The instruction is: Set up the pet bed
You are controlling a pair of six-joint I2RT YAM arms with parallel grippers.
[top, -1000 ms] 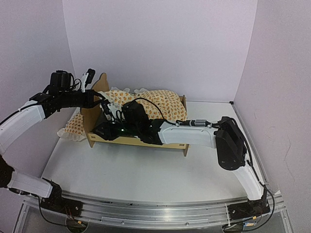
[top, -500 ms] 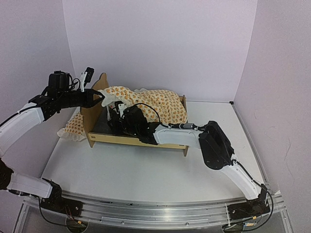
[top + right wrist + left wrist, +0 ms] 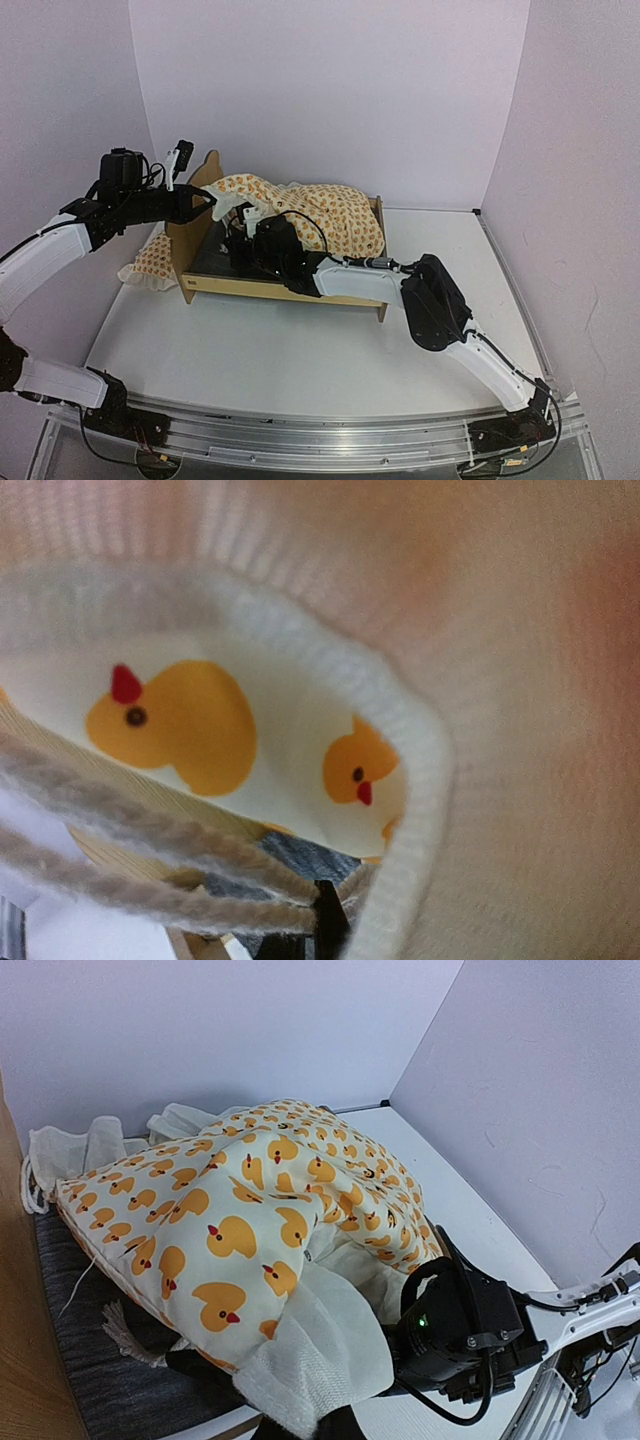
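Left jaws clamp the cushion point(image 3: 320, 212) corner, held up at the head end. Pet bed point(image 3: 265, 288) stands mid-table point(image 3: 300, 350), cushion half seated. Right jaws are shut beneath it, among the ties; I cannot tell whether they hold one. Next, you likely spread the cushion flat.

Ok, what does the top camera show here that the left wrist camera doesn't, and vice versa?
Only the top view: the pet bed's whole wooden frame and a small pillow lying outside its headboard end. Only the left wrist view: the print up close, plainly ducks, and a frayed cord lying on the bed's grey base. Both: the cushion bunched up in the bed, and the right arm reaching in at its edge.
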